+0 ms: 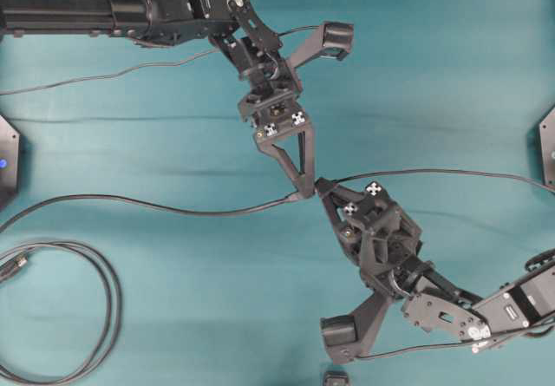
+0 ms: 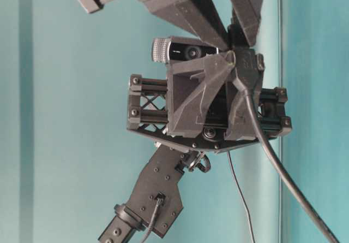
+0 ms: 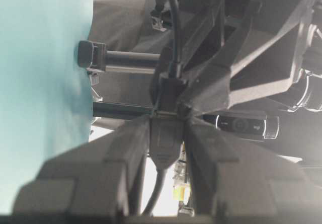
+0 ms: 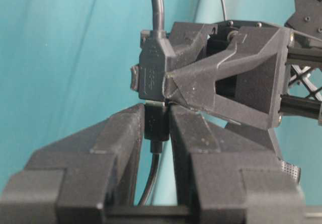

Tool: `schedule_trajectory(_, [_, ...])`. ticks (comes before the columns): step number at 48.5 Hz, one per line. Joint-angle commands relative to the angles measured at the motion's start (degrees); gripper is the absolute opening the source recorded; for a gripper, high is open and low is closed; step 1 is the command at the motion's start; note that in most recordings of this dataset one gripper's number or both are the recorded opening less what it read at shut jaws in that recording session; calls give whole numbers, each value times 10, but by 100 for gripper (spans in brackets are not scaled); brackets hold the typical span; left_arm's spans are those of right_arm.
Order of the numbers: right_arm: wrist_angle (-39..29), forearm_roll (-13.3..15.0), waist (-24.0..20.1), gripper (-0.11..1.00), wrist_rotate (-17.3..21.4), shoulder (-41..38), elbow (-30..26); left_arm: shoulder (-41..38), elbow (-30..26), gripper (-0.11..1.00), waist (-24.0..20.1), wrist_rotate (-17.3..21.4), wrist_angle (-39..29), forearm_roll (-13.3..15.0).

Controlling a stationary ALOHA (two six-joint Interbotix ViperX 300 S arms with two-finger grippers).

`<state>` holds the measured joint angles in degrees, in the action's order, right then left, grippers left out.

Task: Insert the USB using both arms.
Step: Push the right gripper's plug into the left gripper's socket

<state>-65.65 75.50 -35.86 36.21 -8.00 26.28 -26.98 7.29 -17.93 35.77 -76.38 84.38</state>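
Both grippers meet tip to tip mid-table. Left gripper [image 1: 303,188] pinches the socket [image 4: 151,75]; right gripper [image 1: 324,186] pinches the USB [image 4: 155,123], seated against it.

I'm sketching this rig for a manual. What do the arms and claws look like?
Both arms are black with long boxy links. The left claw and right claw have open, triangular lattice fingers, small black-and-white square markers and a boxy camera block. Thin dark cables run along each arm.
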Motion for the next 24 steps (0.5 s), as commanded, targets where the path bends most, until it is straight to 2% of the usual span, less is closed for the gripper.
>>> schedule_trajectory(1, [14, 5, -4, 20, 2, 7, -25, 14, -23, 27, -17, 1, 4, 4])
schedule_trajectory(9, [-3, 3, -4, 20, 4, 6, -16, 15, -23, 27, -16, -2, 4, 4])
schedule_trajectory(18, [-85, 0, -5, 20, 5, -7, -24, 17, -23, 27, -16, -4, 0, 4])
schedule_trajectory(24, [-95, -2, -4, 20, 11, -6, -25, 17, -23, 27, -14, -5, 0, 4])
